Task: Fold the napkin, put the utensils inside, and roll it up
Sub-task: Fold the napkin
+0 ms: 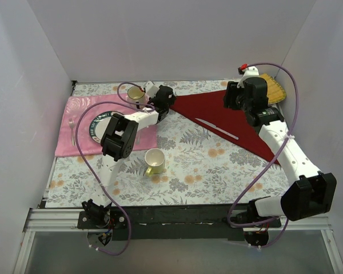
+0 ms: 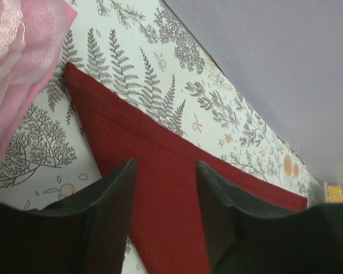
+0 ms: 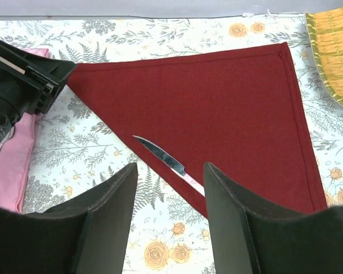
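Right tool [image 3: 170,171] near knife [image 3: 163,158]; cup [image 1: 154,161] only overhead

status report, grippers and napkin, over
Left gripper open over napkin corner; right gripper open over knife. Napkin folded to a triangle, flat, unrolled. Knife on its fold edge, nothing else on it.

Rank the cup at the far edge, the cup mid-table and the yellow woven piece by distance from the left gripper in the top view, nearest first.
1. Cup at the far edge, just left of the left gripper.
2. Cup mid-table, nearer the arm bases.
3. Yellow woven piece, far right corner.
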